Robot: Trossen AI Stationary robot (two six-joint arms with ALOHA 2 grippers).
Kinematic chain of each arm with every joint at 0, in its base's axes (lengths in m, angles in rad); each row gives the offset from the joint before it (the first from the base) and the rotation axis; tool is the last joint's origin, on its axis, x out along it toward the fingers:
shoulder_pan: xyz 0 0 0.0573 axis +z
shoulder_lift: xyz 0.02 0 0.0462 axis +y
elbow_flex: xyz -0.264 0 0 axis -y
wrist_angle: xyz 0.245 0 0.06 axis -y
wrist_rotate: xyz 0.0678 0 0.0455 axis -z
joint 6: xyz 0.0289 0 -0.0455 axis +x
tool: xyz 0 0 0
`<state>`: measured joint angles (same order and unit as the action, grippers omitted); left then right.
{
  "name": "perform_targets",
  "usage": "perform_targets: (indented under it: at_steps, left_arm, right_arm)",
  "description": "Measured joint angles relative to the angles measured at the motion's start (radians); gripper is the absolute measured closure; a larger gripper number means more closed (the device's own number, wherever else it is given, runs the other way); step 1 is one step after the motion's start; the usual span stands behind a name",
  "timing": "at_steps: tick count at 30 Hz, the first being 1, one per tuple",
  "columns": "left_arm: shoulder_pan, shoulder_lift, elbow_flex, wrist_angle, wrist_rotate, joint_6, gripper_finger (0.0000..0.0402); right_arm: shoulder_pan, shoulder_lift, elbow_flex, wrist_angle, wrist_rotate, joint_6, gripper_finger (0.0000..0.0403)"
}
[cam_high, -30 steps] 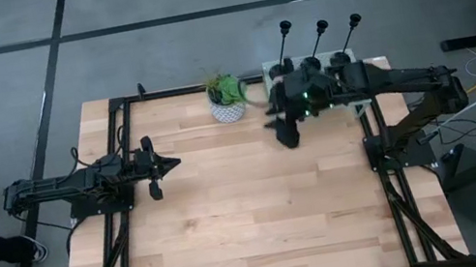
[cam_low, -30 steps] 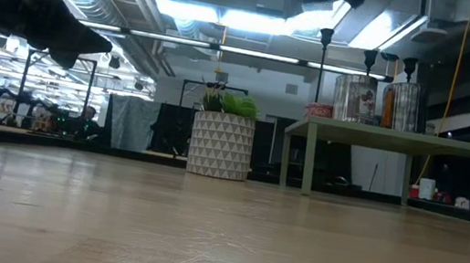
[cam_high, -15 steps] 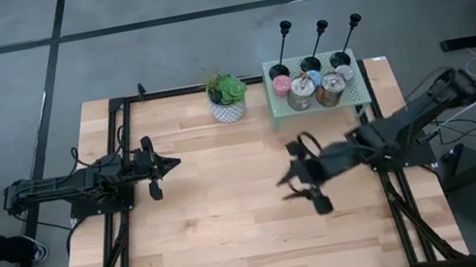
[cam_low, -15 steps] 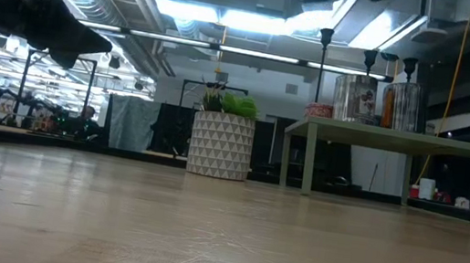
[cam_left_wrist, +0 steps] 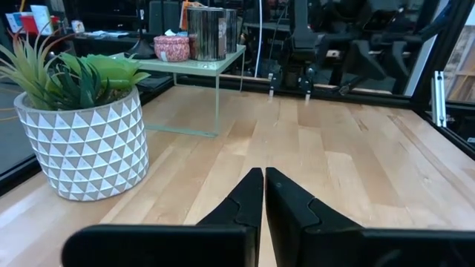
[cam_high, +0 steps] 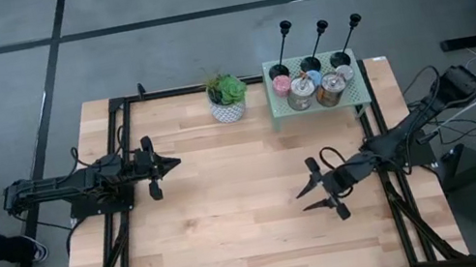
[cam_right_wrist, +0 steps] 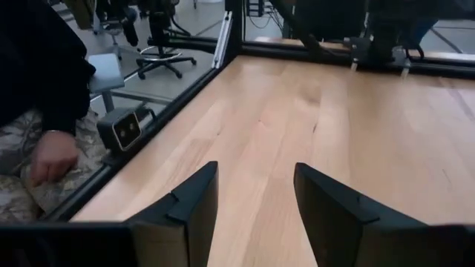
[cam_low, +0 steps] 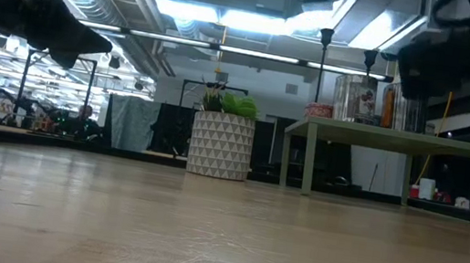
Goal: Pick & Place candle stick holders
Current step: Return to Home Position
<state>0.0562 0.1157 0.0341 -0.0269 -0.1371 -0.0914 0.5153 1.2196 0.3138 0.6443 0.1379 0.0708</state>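
Three holders stand in a row along the far edge of the shelf, at the far right corner of the bench. Their bases are side by side and their stems upright, so the long axis of each is vertical. Two tins sit on the shelf just nearer the bench's middle than the holders. In the low view two stems rise clear above the shelf top. The third is hidden behind the dark bulk of the right arm. The right gripper hangs over the bench right of centre, about midway between far and near edges. Its fingers are spread, nothing is between them, and they point toward the left edge. From it the holders lie toward the far edge and slightly to the right, well apart from it and off the line its fingers point along. The left gripper waits near the left edge with its fingers pressed together and empty, much farther from the holders than the right one. Judgement: placing appears complete, and the step in hand is a retreat. A move toward the right edge should not cross the shelf, so the risk of knocking a stem looks low.
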Motion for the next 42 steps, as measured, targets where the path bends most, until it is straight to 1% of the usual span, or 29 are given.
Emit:
perform_targets:
  at_steps: [3, 6, 11, 15, 18, 22, 25, 30, 36, 39, 42]
  left_arm:
    - [0.000, 0.000, 0.000, 0.000, 0.000, 0.000, 0.0391]
    - [0.000, 0.000, 0.000, -0.001, 0.000, 0.000, 0.0389]
    - [0.000, 0.000, 0.000, 0.000, 0.000, 0.000, 0.0391]
    - [0.000, 0.000, 0.000, 0.000, 0.000, 0.000, 0.0393]
    - [0.000, 0.000, 0.000, 0.000, 0.000, 0.000, 0.0393]
    - [0.000, 0.000, 0.000, 0.000, 0.000, 0.000, 0.0393]
    - [0.000, 0.000, 0.000, 0.000, 0.000, 0.000, 0.0391]
    - [0.000, 0.000, 0.000, 0.000, 0.000, 0.000, 0.0389]
    - [0.000, 0.000, 0.000, 0.000, 0.000, 0.000, 0.0391]
    - [0.000, 0.000, 0.000, 0.000, 0.000, 0.000, 0.0389]
    - [0.000, 0.000, 0.000, 0.000, 0.000, 0.000, 0.0390]
  right_arm:
    - [0.000, -0.028, -0.042, 0.011, 0.000, 0.000, 0.0224]
    - [-0.010, -0.090, -0.083, 0.000, 0.021, 0.000, 0.0224]
    - [-0.048, -0.248, -0.172, -0.087, 0.069, -0.001, 0.0224]
    - [-0.091, -0.373, -0.255, -0.091, 0.113, -0.009, 0.0224]
    - [-0.130, -0.457, -0.306, -0.107, 0.109, -0.012, 0.0224]
    - [-0.176, -0.552, -0.305, -0.262, 0.048, -0.019, 0.0224]
    - [-0.193, -0.611, -0.305, -0.351, 0.039, -0.038, 0.0224]
    - [-0.202, -0.661, -0.305, -0.414, 0.114, -0.096, 0.0224]
    - [-0.202, -0.724, -0.304, -0.463, 0.167, -0.213, 0.0224]
    - [-0.202, -0.773, -0.304, -0.534, 0.231, -0.217, 0.0224]
    - [-0.203, -0.828, -0.304, -0.579, 0.321, -0.235, 0.0224]
